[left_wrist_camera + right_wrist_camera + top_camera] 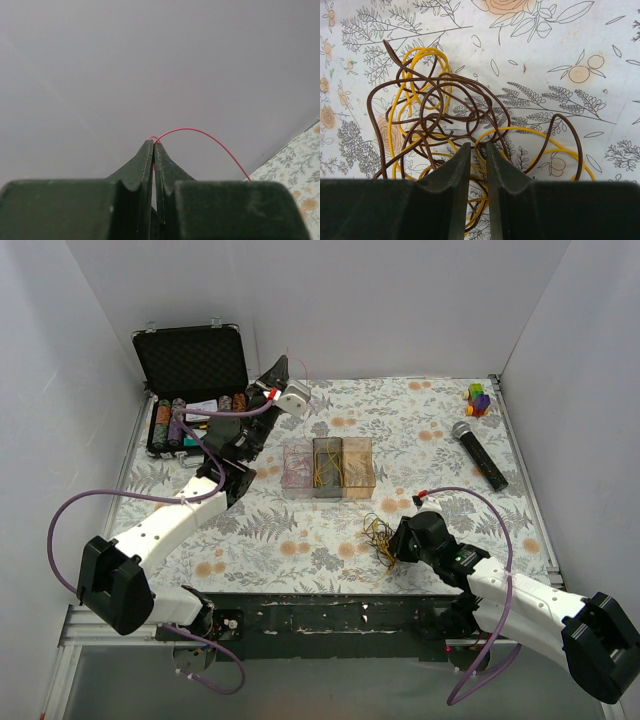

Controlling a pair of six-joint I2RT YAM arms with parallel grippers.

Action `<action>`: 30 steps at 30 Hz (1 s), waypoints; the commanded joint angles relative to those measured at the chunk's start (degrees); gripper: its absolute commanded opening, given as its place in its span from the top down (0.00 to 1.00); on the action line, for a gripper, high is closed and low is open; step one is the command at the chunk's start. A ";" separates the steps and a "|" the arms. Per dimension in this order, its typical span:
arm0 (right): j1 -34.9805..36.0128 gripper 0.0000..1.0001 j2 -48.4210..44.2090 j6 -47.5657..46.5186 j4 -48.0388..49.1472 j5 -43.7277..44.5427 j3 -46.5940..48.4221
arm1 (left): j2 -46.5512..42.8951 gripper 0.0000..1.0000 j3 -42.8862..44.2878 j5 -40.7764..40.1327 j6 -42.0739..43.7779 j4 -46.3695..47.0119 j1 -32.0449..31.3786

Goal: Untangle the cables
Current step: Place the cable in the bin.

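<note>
I judge the job partly done. My left hand [153, 142] is raised at the upper left of the overhead view. It is clenched on one red wire [190, 129], which arcs off to the right, free of the rest. Three bins [296, 480] sit side by side mid-bench, and the middle one shows thin yellow strands, so some sorting seems finished.

What is left is the tangle [440, 115], lying on the bench [430, 430] at lower centre of the overhead view, just in front of my right hand [478, 147]. That hand's fingers stand slightly apart right over the knot. Strands cross under them, and I cannot tell whether one is pinched. Brown and yellow loops are wound through each other, so I reckon several pulls remain.

Count: two hands, one lifted red wire, one tangle in two colours (strands too knotted to count), three bins. Also one case [190, 390] at upper left, and one mic [480, 450] and one toy [479, 398] at upper right.
</note>
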 commanded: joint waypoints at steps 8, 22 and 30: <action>-0.03 0.74 0.58 0.24 -1.43 0.24 -1.72 | -1.58 1.00 -3.22 -3.76 3.51 -0.12 3.41; -0.03 0.74 1.11 0.06 -1.08 0.42 -1.28 | -1.32 1.00 -9.46 0.10 4.57 -4.86 4.29; -0.03 0.74 1.72 -0.29 -1.26 0.95 -0.75 | 0.26 1.00 -9.46 3.09 -1.67 -9.17 4.12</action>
